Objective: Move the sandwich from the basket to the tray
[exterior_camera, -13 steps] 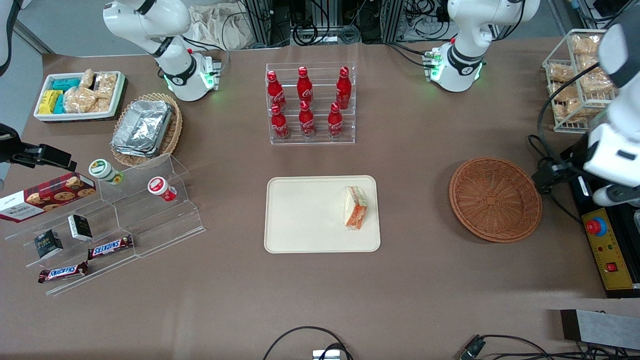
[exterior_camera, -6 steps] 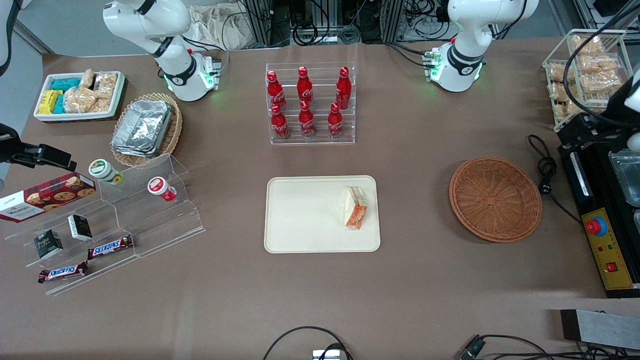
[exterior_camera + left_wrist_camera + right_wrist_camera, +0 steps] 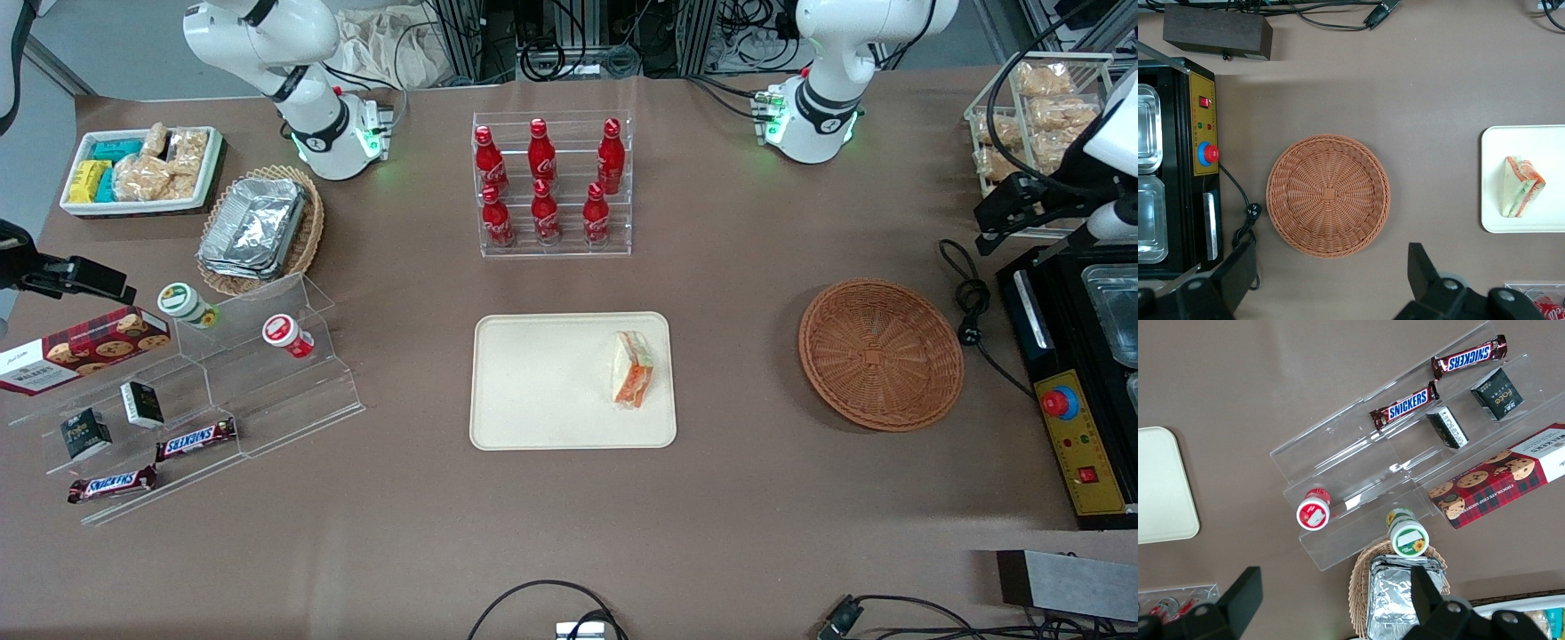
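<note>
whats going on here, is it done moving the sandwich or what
It looks done. The sandwich lies on the tray, near the tray's end closest to the basket, which has nothing in it. The left arm's gripper is open and holds nothing; it hangs high above the table, up over the basket, at the working arm's end.

The working left arm's glossy white rounded shell [image 3: 831,62] is rising from a base ringed in black, with green lights glowing. Its black gripper [image 3: 1331,283] is showing two wedge-shaped matte black fingers [image 3: 1426,273] spread wide, trailing black cable.
</note>
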`<action>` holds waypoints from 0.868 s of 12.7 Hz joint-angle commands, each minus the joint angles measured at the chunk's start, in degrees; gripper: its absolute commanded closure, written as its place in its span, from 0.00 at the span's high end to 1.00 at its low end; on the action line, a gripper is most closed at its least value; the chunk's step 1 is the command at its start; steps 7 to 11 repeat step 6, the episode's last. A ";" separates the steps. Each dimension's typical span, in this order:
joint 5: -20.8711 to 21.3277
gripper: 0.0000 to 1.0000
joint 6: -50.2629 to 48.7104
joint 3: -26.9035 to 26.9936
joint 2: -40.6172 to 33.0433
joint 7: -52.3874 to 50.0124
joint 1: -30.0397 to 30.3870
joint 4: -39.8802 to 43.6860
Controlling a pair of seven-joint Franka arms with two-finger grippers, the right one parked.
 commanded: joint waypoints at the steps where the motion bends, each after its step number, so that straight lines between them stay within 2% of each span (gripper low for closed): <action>1: -0.61 1.00 -1.38 0.15 -1.60 0.98 -0.28 -0.76; 11: -0.61 1.00 -2.18 0.23 -2.04 1.07 -0.28 -0.59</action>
